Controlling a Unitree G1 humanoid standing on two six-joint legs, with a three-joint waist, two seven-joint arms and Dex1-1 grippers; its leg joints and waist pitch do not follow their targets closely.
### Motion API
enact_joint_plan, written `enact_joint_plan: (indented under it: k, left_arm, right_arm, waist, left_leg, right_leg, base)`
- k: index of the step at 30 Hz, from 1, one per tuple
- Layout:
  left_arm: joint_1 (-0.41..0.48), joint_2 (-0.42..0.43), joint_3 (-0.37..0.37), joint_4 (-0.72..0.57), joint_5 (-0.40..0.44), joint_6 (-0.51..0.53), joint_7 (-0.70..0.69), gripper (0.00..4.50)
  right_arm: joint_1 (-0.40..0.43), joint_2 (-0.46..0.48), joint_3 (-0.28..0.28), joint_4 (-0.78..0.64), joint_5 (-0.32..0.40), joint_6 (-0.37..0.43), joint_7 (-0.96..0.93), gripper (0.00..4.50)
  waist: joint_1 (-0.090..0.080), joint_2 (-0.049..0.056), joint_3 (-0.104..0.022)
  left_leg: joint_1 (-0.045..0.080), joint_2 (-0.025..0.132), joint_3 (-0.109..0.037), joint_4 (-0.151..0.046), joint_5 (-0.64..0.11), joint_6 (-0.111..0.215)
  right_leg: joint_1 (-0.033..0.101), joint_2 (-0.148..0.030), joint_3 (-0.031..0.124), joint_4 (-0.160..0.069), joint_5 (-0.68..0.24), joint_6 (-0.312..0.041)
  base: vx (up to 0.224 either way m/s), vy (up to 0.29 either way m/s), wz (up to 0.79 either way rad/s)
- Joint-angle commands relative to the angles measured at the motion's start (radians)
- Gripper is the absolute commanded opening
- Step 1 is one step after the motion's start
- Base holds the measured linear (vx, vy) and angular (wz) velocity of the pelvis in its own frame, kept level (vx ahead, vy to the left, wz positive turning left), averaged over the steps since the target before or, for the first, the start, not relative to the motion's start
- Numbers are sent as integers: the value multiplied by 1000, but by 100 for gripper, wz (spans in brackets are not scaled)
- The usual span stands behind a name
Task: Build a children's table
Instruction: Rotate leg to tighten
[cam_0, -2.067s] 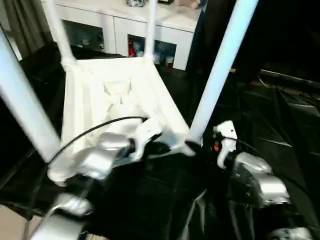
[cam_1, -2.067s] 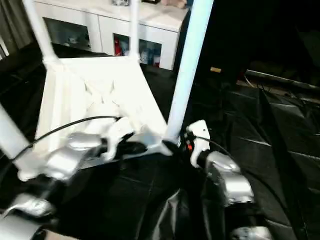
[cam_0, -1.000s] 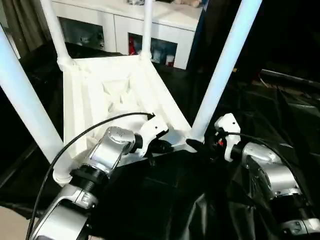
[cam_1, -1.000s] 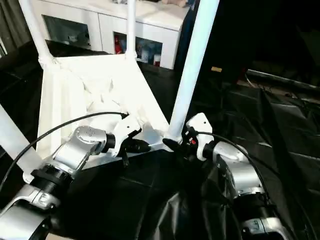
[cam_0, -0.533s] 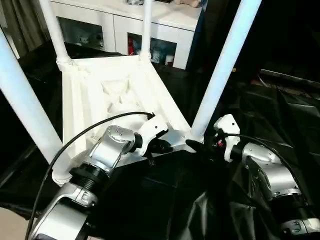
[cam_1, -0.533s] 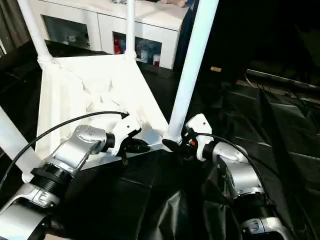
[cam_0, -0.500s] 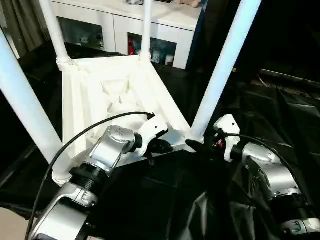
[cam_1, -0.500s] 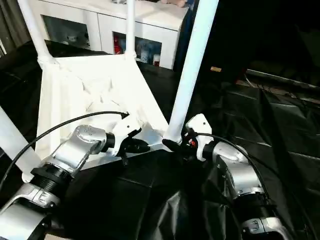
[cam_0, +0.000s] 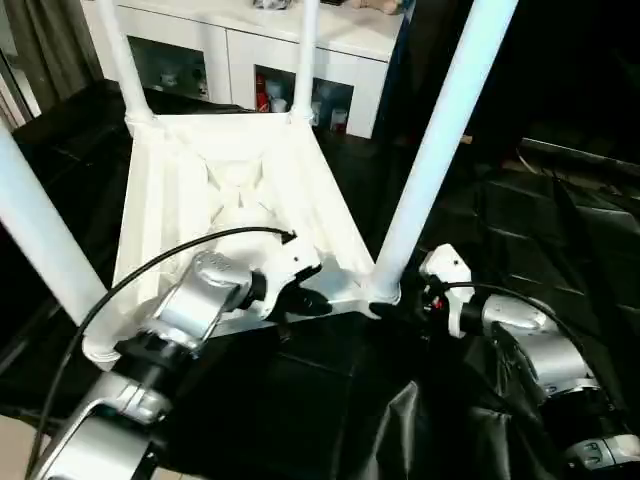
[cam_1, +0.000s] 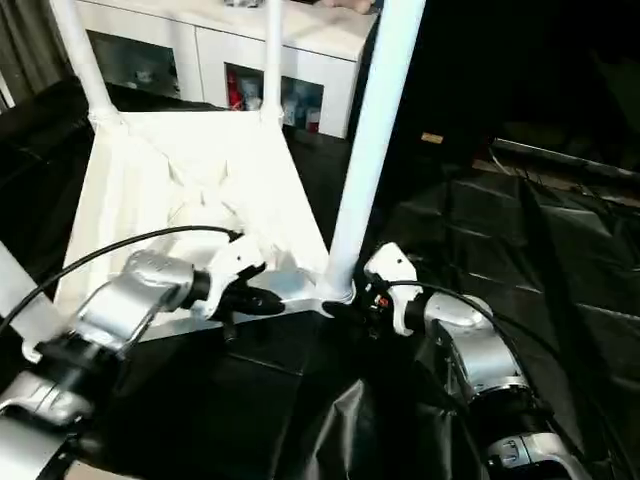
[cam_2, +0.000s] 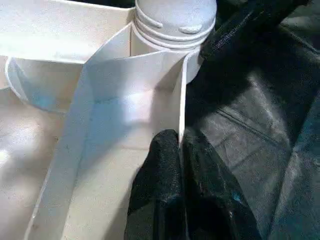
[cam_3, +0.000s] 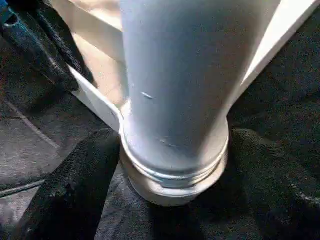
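Note:
The children's table (cam_0: 230, 195) lies upside down on black cloth, its ribbed underside facing up and its white legs standing upright in the corner sockets. My left gripper (cam_0: 318, 303) is shut on the thin rim (cam_2: 181, 100) of the top, close to the near right corner, one black finger (cam_2: 162, 172) on each side of the wall. My right gripper (cam_0: 398, 303) grips the base collar of the near right leg (cam_0: 435, 150). In the right wrist view its fingers (cam_3: 80, 185) press against both sides of that collar (cam_3: 175, 175).
A white cabinet (cam_0: 240, 55) with glass doors stands behind the table. Crumpled black cloth (cam_0: 530, 220) covers the surface to the right and front. A black cable (cam_0: 180, 255) arcs over my left forearm. A tall near left leg (cam_0: 40, 230) rises beside my left arm.
The table has shifted slightly. My left fingers are still pinched on the rim. The right gripper keeps its place at the leg's base.

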Motion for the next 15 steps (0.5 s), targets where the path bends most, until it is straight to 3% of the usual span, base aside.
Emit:
enact_joint_plan:
  k: [1, 7, 15]
  left_arm:
    - [41, 6, -32, 13, -5, 12, -37, 0]
    - [58, 21, -43, -16, -21, 25, -53, 0]
    - [62, 25, -47, -26, -26, 30, -65, 0]
  right_arm:
    - [-13, -7, -3, 11, 6, -6, 0, 338]
    - [-10, 18, -21, 5, 46, -6, 23, 322]
    - [-3, 23, -21, -13, 77, -2, 79, 320]
  waist:
    - [2, 3, -51]
    - [-3, 2, -49]
    - [-4, 3, -50]
  left_leg:
    - [2, 19, -5, -58, -169, 53]
    - [3, 20, -6, -62, -201, 43]
    - [4, 20, -4, -59, -177, 56]
  right_leg:
    - [46, -36, 28, -61, -89, -238]
    - [44, -39, 29, -68, -157, -224]
    - [44, -37, 29, -63, -114, -237]
  base:
    - [0, 0, 0]
    - [0, 0, 0]
    - [0, 0, 0]
